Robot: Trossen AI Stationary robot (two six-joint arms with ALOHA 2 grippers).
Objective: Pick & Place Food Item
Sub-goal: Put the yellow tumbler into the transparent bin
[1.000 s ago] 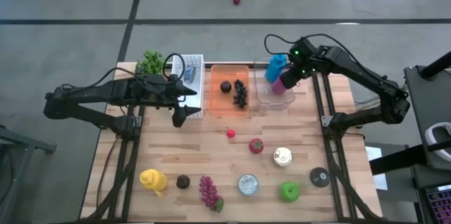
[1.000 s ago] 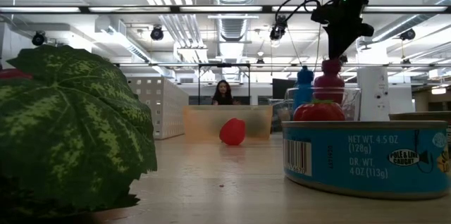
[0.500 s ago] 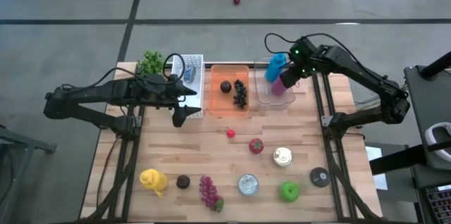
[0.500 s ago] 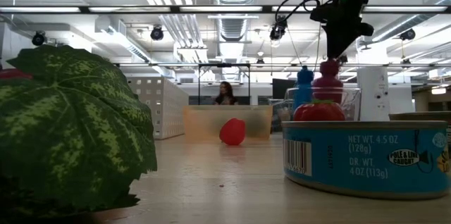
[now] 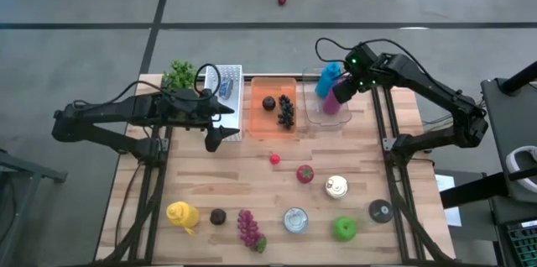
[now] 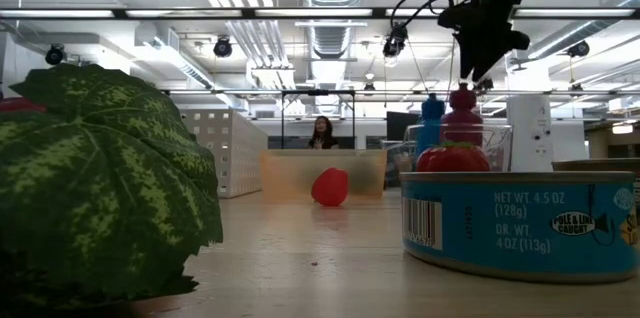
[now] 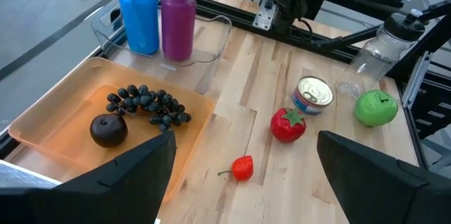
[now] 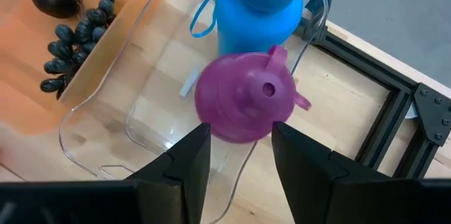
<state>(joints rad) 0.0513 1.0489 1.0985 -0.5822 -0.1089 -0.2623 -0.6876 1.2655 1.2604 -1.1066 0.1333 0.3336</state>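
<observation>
high view: right gripper [image 5: 347,87] sits over the purple bottle [image 5: 334,99] in the clear bin [image 5: 346,112] at the table's far edge, beside the blue bottle [image 5: 328,79]. Left gripper [image 5: 213,137] waits near the orange tray [image 5: 260,124], fingers spread, holding nothing.

low view: right gripper [image 6: 484,63] hangs just above the bottle's cap [image 6: 462,94]. There is a small gap between them, so the bottle looks released.

left wrist view: purple bottle [image 7: 178,14] stands upright in the bin, just beside the blue one [image 7: 139,11]. Grapes [image 7: 146,105] and a plum [image 7: 108,129] lie in the tray.

right wrist view: fingers [image 8: 184,164] are apart, with the cap [image 8: 244,106] beyond their tips, not between them.

step: judged as letting go and pulling clear. Lift straight up along the bottle's axis, jaws wide, so neither finger drags the cap or tips it into the blue bottle.

axis: the bottle's long axis is vertical, with the cap pointing up at the gripper and the base on the bin floor.
</observation>
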